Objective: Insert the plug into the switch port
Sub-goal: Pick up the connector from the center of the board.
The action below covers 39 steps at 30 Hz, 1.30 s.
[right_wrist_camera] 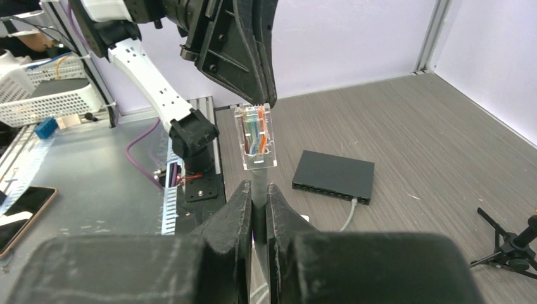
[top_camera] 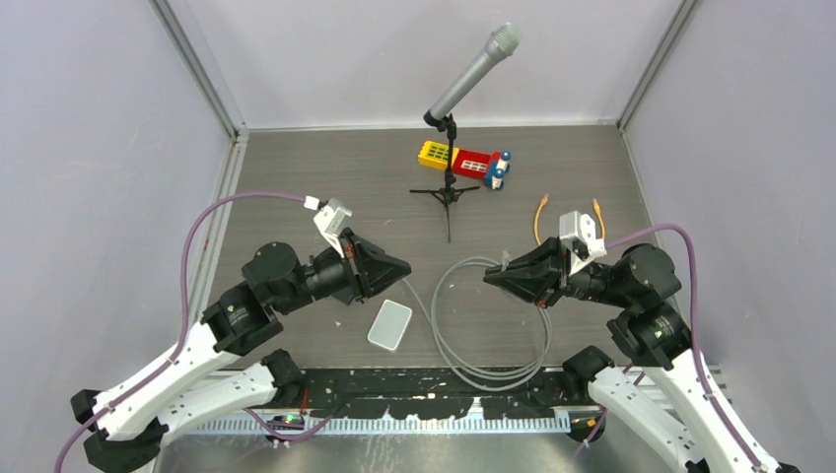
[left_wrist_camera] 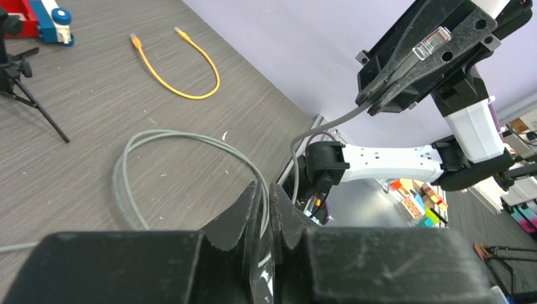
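Above the worktop [top_camera: 325,168], my right end effector [right_wrist_camera: 256,187] is clamped on the grey cable [top_camera: 493,370] just behind the plug [right_wrist_camera: 256,136], its long axis pointing toward the left arm, while the switch [top_camera: 389,325] lies flat below, nearer my left end effector [top_camera: 404,266], fingers together and empty.

I am seeing open air between the left gripper [top_camera: 402,266] and the right gripper [top_camera: 490,279]. Under that gap the grey cable [top_camera: 493,374] is lying looped, just beside the switch [top_camera: 390,324]. The left gripper is hanging near the switch's far end. The microphone stand [top_camera: 449,194] is standing behind the gap, one tripod leg pointing toward it.
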Available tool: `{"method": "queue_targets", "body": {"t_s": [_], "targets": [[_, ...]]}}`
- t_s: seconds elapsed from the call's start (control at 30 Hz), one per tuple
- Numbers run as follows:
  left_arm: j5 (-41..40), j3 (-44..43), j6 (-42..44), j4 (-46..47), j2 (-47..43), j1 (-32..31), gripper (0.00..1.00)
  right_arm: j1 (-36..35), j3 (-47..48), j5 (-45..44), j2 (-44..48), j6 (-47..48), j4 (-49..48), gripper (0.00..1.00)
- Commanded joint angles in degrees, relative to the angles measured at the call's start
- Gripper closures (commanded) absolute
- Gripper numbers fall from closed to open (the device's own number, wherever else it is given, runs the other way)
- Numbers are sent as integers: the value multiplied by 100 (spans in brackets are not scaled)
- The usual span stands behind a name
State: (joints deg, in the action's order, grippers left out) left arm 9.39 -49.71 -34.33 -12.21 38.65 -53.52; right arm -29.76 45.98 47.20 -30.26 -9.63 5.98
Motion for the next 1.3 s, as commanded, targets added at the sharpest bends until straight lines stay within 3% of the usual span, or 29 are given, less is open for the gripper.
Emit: {"method": "queue_targets", "body": {"t_s": [0.0,0.27,0.9,1.03,1.1,1.27], "targets": [[328,-131,273,543,20,-1,88,-2,241,296,-11,-84,-176,100],[474,-253,508,679,-75,-1,86,0,395,545,-247,-97,-65,100],[447,-338,578,618,-56,-1,84,-216,698,877,-1970,271,1521,100],[394,-312,576,590,-85,-1,83,-793,553,49,-2316,680,1933,100],[365,-287,592,550,-90,-1,83,-1366,449,-785,-2519,902,2020,100],[320,-258,594,479,-133,-1,84,-2553,66,-2525,-2931,1190,1559,100]]}}
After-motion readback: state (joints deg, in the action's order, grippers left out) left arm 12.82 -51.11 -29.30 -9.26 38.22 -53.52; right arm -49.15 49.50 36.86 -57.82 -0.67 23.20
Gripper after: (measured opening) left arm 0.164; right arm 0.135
